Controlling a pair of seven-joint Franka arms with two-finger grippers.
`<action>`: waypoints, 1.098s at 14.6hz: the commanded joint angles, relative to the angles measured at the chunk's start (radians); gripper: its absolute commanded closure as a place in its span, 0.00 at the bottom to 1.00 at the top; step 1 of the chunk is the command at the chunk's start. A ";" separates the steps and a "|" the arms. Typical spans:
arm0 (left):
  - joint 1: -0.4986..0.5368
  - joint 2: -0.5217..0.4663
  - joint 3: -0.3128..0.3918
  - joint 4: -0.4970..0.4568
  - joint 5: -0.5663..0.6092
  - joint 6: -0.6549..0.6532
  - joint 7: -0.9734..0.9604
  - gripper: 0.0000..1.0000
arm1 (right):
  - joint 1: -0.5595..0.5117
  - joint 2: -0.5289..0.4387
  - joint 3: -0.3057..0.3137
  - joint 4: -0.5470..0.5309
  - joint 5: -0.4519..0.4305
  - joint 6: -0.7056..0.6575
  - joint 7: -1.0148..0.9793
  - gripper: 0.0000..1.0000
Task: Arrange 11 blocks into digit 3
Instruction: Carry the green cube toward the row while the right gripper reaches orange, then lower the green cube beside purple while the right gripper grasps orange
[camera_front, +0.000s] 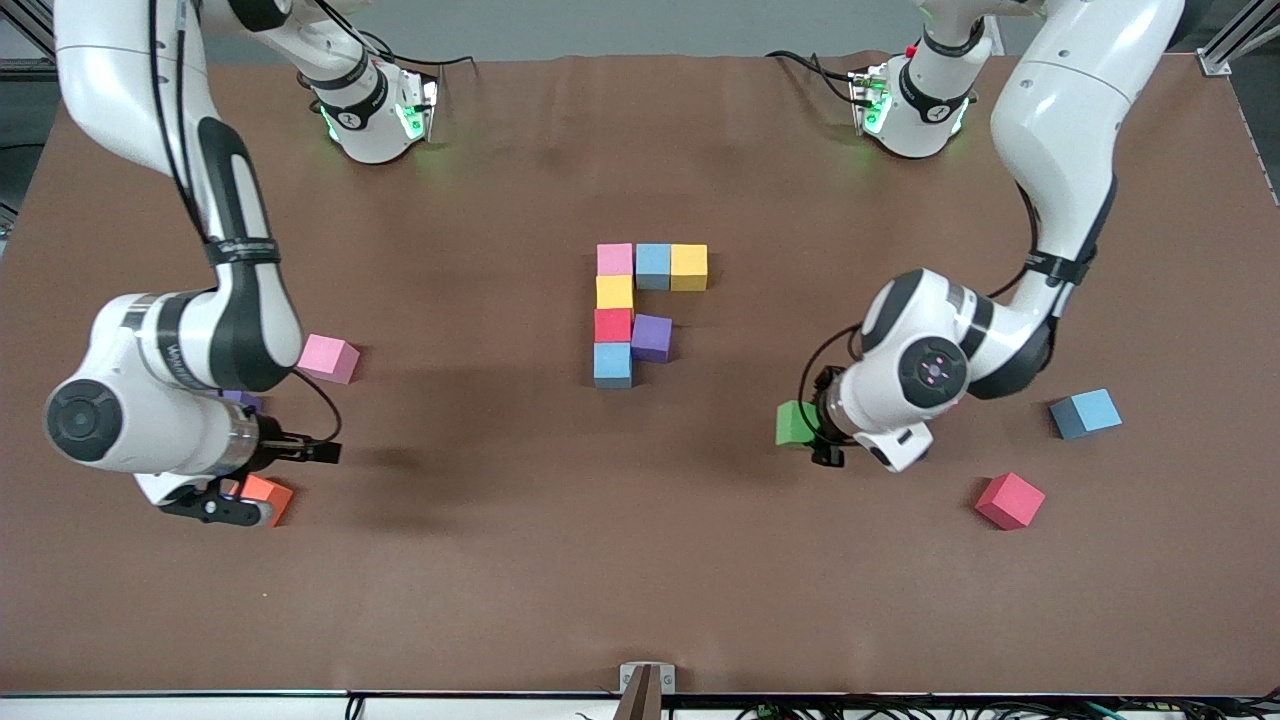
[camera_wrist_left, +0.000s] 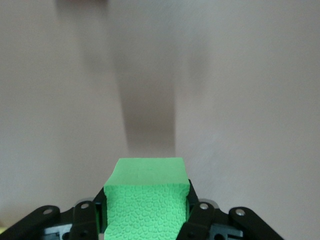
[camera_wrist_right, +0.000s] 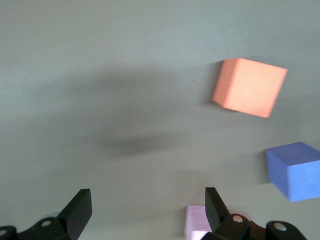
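Green foam block (camera_wrist_left: 146, 200) sits clamped between the left gripper (camera_front: 826, 432) fingers, toward that arm's end of the table. We judge transport next: carry it to the seven-block figure (camera_front: 640, 310). Our right gripper (camera_wrist_right: 145, 212) moves, spread wide, near the orange block (camera_wrist_right: 249, 86). Contact with the tabletop stays hidden.

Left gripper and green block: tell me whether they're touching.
Touching. The left wrist view shows the left gripper shut on the green block, one finger pressed against each of two opposite sides with no gap.
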 joint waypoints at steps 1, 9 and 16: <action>-0.001 -0.130 -0.031 -0.215 0.001 0.126 -0.130 0.98 | -0.042 -0.019 0.021 -0.052 -0.012 0.071 -0.060 0.00; -0.135 -0.171 -0.034 -0.410 0.064 0.326 -0.421 0.98 | -0.074 0.027 0.019 -0.115 -0.133 0.340 -0.065 0.00; -0.233 -0.130 -0.024 -0.406 0.184 0.345 -0.618 0.98 | -0.158 0.124 0.022 -0.110 -0.098 0.533 -0.050 0.00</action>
